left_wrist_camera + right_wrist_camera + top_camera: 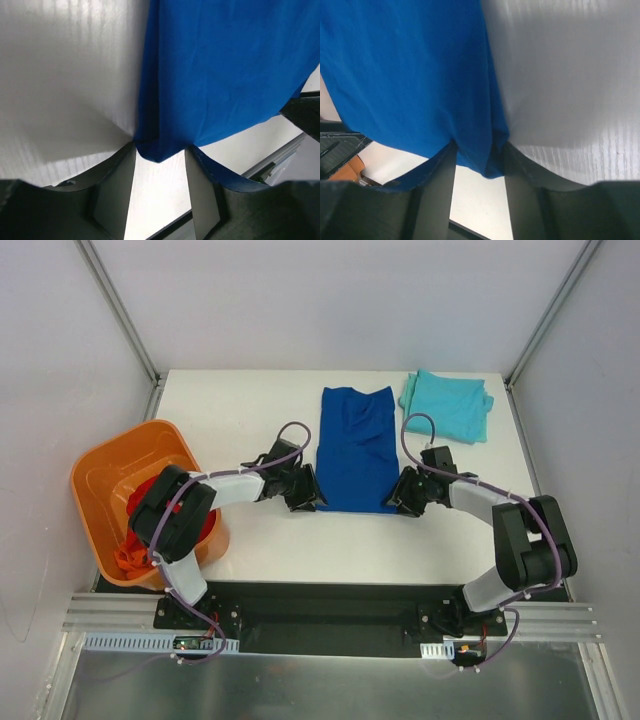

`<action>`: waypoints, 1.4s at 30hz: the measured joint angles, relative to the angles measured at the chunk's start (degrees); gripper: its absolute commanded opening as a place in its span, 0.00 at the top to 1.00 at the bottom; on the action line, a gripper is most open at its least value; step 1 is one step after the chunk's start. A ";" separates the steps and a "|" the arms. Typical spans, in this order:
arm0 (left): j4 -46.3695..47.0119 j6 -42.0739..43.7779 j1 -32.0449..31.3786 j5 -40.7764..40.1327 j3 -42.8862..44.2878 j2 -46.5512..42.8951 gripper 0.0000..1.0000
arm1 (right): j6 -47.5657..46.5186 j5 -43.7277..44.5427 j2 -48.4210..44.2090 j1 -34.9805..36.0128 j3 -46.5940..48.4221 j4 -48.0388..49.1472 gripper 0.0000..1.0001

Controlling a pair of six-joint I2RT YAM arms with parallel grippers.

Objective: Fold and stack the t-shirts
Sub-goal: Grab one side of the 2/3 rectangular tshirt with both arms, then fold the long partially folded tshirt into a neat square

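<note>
Three t-shirts are seen. The royal blue t-shirt (355,450) is laid flat as a long strip at the middle of the table (240,410). Its far end is close to the far edge and its near end is about halfway to the near edge. The light teal t-shirt (447,405) is folded at the far right corner, near the blue one but apart from it. The red t-shirt (140,505) is bundled in the orange tub (110,465) at the left edge and is partly hidden by the left arm (185,515).

The left gripper (305,498) is set at the near left corner of the royal blue t-shirt, and the right gripper (400,500) at its near right corner. In each wrist view a corner of blue cloth is seen between the fingers (120,175) (437,185), which are held partway apart. Whether the cloth is pinched cannot be told.
</note>
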 measured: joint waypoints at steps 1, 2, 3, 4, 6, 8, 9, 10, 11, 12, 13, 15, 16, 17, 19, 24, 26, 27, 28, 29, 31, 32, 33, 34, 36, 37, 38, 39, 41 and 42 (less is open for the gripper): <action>0.44 -0.15 0.00 0.28 0.26 0.39 0.63 | 0.22 -0.37 0.35 0.00 0.00 0.48 0.64; 0.85 -0.35 0.00 0.31 0.50 0.81 0.66 | 0.44 -0.63 0.66 0.00 -0.02 0.92 0.68; 1.29 -0.52 0.00 0.35 0.68 1.25 0.69 | 0.50 -0.70 0.85 0.00 -0.09 1.20 0.74; 1.57 -0.59 0.00 0.44 0.85 1.73 0.81 | 0.61 -0.74 1.11 0.00 -0.28 1.51 0.78; 2.03 -1.03 0.04 1.01 1.07 2.43 0.99 | 0.63 -0.85 1.31 0.00 -0.57 1.81 0.91; 2.80 -0.92 0.04 1.46 1.22 3.56 1.00 | 0.61 -0.90 1.46 0.00 -0.92 2.16 0.99; 3.17 -0.94 0.04 1.97 1.38 4.04 1.00 | 0.70 -0.90 1.49 0.00 -1.03 2.21 0.99; 3.52 -0.94 0.04 2.36 1.49 4.33 1.00 | 0.76 -0.87 1.49 0.00 -1.09 2.21 0.99; 3.93 -0.90 0.04 2.69 1.51 4.44 1.00 | 0.74 -0.87 1.49 0.00 -1.09 2.21 0.99; 4.13 -0.85 0.04 2.84 1.49 4.48 1.00 | 0.63 -0.87 1.49 0.00 -1.09 2.19 0.99; 4.31 -0.83 0.02 2.86 1.42 4.48 1.00 | 0.44 -0.87 1.49 0.00 -1.09 2.19 0.99; 5.05 -0.57 -0.04 2.86 0.66 3.96 1.00 | 0.00 -0.92 1.46 0.00 -1.09 2.14 0.99; 5.42 -0.37 -0.22 2.80 -0.09 3.28 1.00 | -0.28 -0.96 1.36 0.00 -1.18 2.12 0.99; 5.75 -0.11 -0.44 2.47 -1.11 2.29 1.00 | -0.61 -1.11 1.11 0.00 -1.40 2.10 0.99; 5.86 0.42 -1.25 1.77 -4.09 -0.59 1.00 | -1.53 -1.66 -0.74 0.28 -2.78 1.07 0.99; 5.49 0.72 -5.62 1.33 -13.16 -11.96 1.00 | -3.15 -2.27 -11.32 3.69 -7.52 -5.73 0.99; 4.24 0.52 -8.20 0.94 -16.92 -19.02 1.00 | -3.41 -2.21 -17.66 5.81 -8.66 -9.92 0.99; 2.97 0.42 -9.49 0.15 -18.18 -22.86 1.00 | -3.41 -2.23 -21.42 6.84 -9.03 -12.44 0.99; 1.75 0.22 -10.73 -0.31 -19.04 -26.75 1.00 | -3.41 -2.32 -25.31 7.52 -9.09 -14.86 0.99; 0.85 0.02 -11.65 -0.76 -19.47 -29.90 1.00 | -3.37 -2.25 -28.44 7.74 -9.07 -16.46 0.99; -0.63 -0.52 -13.16 -1.84 -19.87 -37.27 1.00 | -3.17 -1.79 -35.54 7.85 -8.24 -20.98 0.99; -1.07 -0.63 -13.33 -2.21 -19.87 -40.41 1.00 | -3.13 -1.66 -38.10 7.85 -7.30 -22.84 0.99; -1.27 -0.63 -13.42 -2.99 -19.87 -43.19 1.00 | -3.13 -1.66 -39.69 7.89 -6.40 -23.96 0.99; -1.68 -0.61 -13.42 -3.61 -19.67 -45.44 1.00 | -3.17 -1.62 -41.11 7.89 -4.92 -25.51 0.99; -3.13 -0.35 -13.44 -4.72 -18.51 -47.84 1.00 | -3.54 -1.57 -41.99 7.91 -0.68 -27.82 0.99; -3.93 -0.09 -13.44 -5.40 -17.59 -48.30 1.00 | -3.76 -1.51 -41.86 7.91 1.05 -28.15 0.99; -4.63 0.31 -13.44 -6.43 -16.50 -48.35 1.00 | -4.13 -1.31 -40.98 7.93 3.61 -28.92 0.99; -5.16 0.70 -13.42 -7.26 -15.67 -48.30 1.00 | -4.59 -1.25 -40.11 7.93 5.70 -28.98 0.99; -6.75 1.42 -13.38 -9.79 -13.20 -48.00 1.00 | -5.38 -1.16 -37.27 7.91 9.77 -29.40 0.99; -7.32 1.88 -13.22 -10.93 -11.93 -47.65 1.00 | -5.95 -1.18 -35.15 7.87 12.20 -29.33 0.99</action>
